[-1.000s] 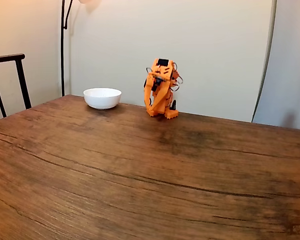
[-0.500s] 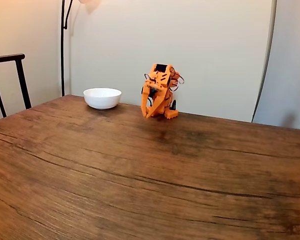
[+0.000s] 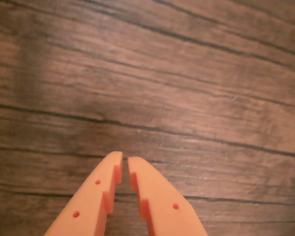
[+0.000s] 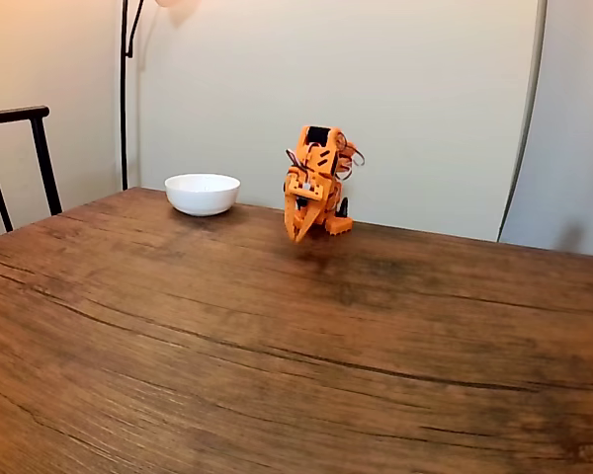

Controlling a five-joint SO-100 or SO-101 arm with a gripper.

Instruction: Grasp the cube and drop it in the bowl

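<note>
The gripper [image 3: 125, 158] is nearly pressed together, just a thin slit between the two orange fingers [image 3: 152, 196], and nothing is pinched in them. In the wrist view they point over bare wood grain, above the surface.

The table [image 4: 277, 336] takes up most of the room from where the fixed view looks, a dark brown plank top running back to a pale wall. A black chair [image 4: 20, 158] stands at its far left edge, with a thin dark lamp pole [image 4: 125, 89] behind.

The orange arm [image 4: 316, 183] sits at the far edge of the table. A second ago it was folded upright over its base, the gripper tucked down close in front; now it has leaned forward, the gripper [image 4: 296, 235] tilted down with its tip hanging just above the wood in front of the base.

The bowl [image 4: 203, 194] rests where it was, well to the left of the arm in the fixed view, near the far edge. I cannot make out the cube anywhere.
</note>
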